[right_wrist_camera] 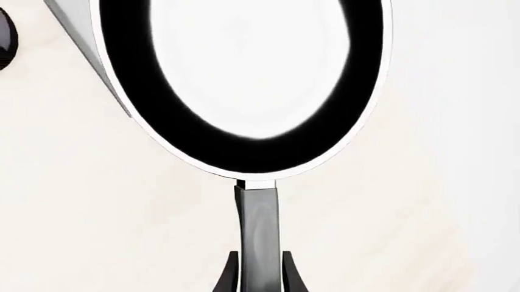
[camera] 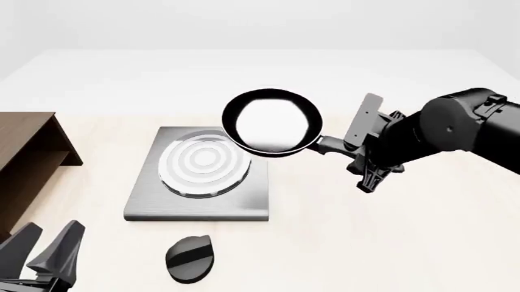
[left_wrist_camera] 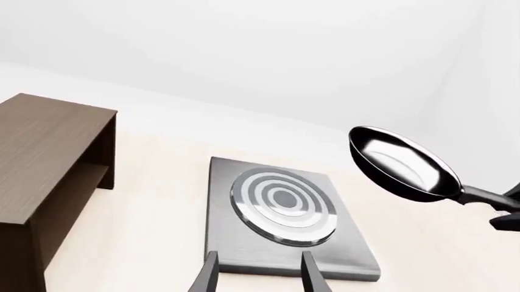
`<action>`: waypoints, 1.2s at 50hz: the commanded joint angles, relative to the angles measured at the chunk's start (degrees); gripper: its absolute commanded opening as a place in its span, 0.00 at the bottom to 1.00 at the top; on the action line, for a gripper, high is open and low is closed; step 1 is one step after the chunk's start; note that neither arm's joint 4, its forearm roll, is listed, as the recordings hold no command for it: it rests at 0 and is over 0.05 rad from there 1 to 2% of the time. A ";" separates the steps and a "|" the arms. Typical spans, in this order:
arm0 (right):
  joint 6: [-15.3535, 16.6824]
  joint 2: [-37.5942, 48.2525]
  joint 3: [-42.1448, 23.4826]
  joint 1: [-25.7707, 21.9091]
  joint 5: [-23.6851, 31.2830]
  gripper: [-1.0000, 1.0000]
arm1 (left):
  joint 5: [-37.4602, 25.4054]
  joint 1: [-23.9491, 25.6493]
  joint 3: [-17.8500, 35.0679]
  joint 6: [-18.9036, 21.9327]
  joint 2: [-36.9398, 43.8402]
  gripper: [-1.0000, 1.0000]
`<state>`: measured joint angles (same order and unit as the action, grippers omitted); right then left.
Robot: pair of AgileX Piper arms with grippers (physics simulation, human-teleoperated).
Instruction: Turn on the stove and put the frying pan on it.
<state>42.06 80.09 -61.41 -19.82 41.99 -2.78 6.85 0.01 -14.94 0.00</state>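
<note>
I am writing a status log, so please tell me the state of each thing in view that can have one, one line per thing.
frying pan: held in the air by its handle, above the stove's right edge.
stove: flat on the table, burner bare.
knob: on the table beside the stove, untouched.
right gripper: shut on the pan handle.
left gripper: open, holding nothing.
wooden shelf: upright, nothing visible inside.

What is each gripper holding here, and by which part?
The right gripper holds the frying pan by its handle, pan lifted off the table. The left gripper is open and holds nothing.
</note>
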 commanded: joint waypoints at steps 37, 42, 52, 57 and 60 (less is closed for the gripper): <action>-1.85 12.05 -14.71 -8.17 1.49 0.00 | 0.38 -0.01 0.00 -0.15 0.00 1.00; -2.77 13.95 -16.36 -9.50 1.40 0.00 | 0.46 -0.41 0.00 -0.18 0.00 1.00; -2.93 15.79 -16.95 -10.01 0.92 0.00 | 0.51 -0.73 0.00 -0.27 0.00 1.00; -3.12 17.84 -17.60 -10.14 0.45 0.00 | 0.58 -0.99 0.00 -0.25 0.00 1.00; -3.12 17.84 -17.60 -10.14 0.45 0.00 | 0.58 -0.99 0.00 -0.25 0.00 1.00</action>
<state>40.19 97.01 -77.18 -29.45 43.25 -2.26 6.10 0.01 -15.19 0.00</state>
